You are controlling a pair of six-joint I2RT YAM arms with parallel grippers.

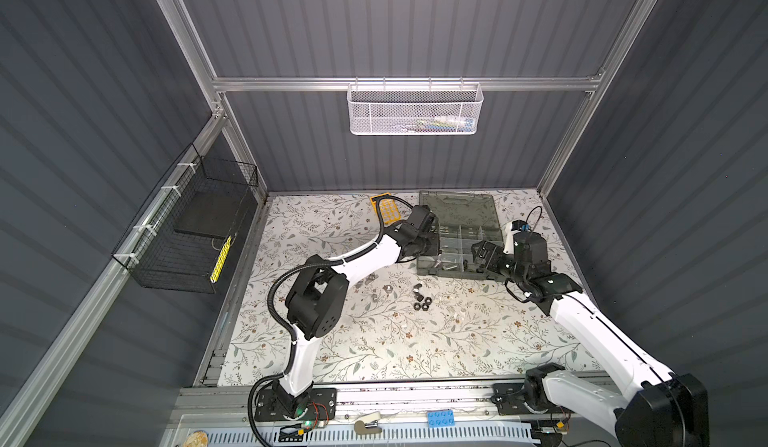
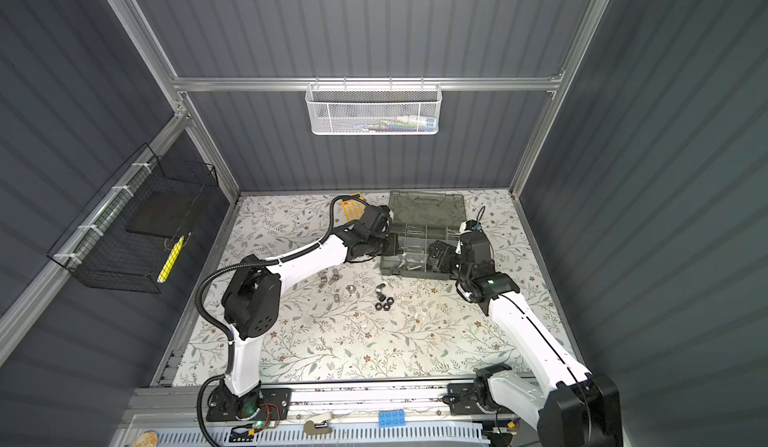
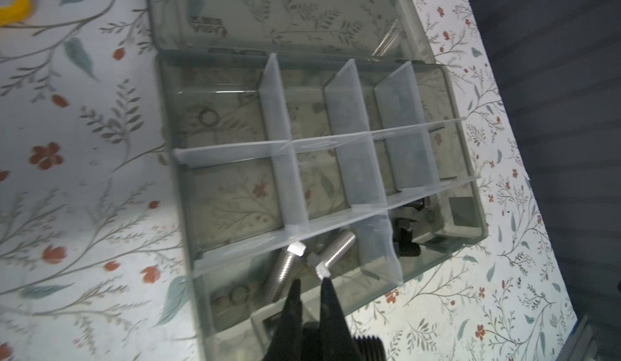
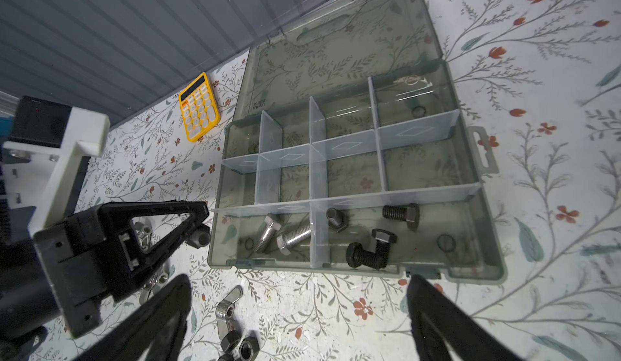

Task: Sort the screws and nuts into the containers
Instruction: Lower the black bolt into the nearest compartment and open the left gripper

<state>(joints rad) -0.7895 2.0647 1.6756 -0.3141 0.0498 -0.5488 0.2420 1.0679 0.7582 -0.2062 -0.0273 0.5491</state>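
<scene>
Smoky grey containers point(image 1: 457, 237) held the screws point(image 1: 448, 265) in their lowest row, right of centre; nuts point(image 1: 424, 307) lay loose mid-frame on the tabletop point(image 1: 374, 341). We saw the left claw point(image 3: 309, 280) clenched, right claw point(image 4: 299, 280) released.

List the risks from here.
Both grippers crowd the box: the left gripper, shut by the silver screws, and the open right gripper might collide. A bump could shift the box or its thin dividers. Silver nuts may be missed on the patterned cloth.
</scene>
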